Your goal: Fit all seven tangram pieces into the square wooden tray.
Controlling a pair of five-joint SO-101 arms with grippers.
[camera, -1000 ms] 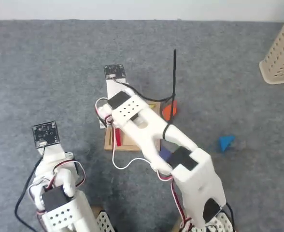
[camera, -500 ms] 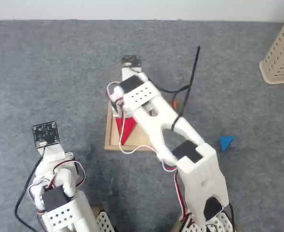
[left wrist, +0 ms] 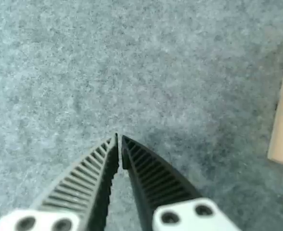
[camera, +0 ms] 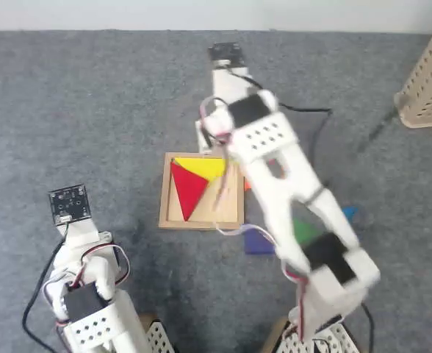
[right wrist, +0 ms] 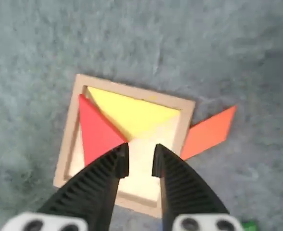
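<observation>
Closest in, the left gripper [left wrist: 119, 140] hangs low over the grey carpet [camera: 91, 110], its ribbed jaws pressed together on nothing. Out past it lie a purple flat piece [camera: 258, 243] and a green flat piece [camera: 304, 232] on the carpet. Then comes the square wooden tray [camera: 199, 224], with a red triangle piece [camera: 188, 193] and a yellow triangle piece [camera: 201, 168] inside, edge to edge. An orange flat piece [right wrist: 209, 132] sits just outside the tray wall. Above the tray is the right gripper [right wrist: 140, 153], jaws slightly parted and empty.

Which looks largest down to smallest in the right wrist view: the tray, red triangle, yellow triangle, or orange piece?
1. tray
2. red triangle and yellow triangle, too alike to rank
3. orange piece
</observation>
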